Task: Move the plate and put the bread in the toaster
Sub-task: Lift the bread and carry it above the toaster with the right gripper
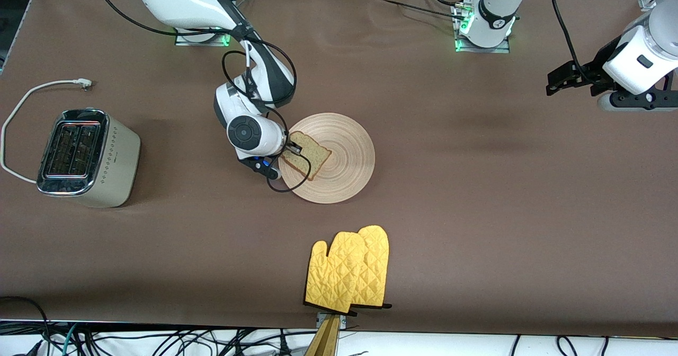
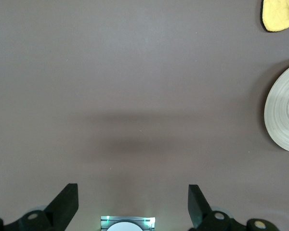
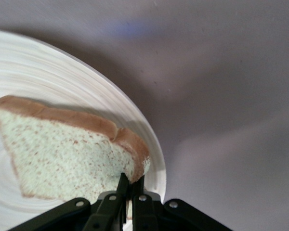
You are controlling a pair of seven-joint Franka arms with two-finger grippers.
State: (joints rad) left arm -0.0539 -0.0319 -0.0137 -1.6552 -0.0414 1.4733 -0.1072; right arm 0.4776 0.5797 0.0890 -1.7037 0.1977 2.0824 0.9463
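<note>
At the front view's left edge sits the toaster [image 1: 87, 157]; mid-frame the plate [image 1: 339, 160] carries the bread [image 1: 307, 154]. The right gripper [image 3: 128, 185] pinches its crust corner, so lift straight and slowly. The left gripper [image 2: 133, 204] waits, spread and empty.

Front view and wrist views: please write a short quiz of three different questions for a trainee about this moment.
1. True or false: the right tool is closed on an edge of the bread.
2. What does the bread lie over? A) the toaster B) the plate C) the yellow oven mitts
3. Fill in: the left tool waits with its fingers ____ over bare table.

Key: 1 true; 2 B; 3 open.
</note>
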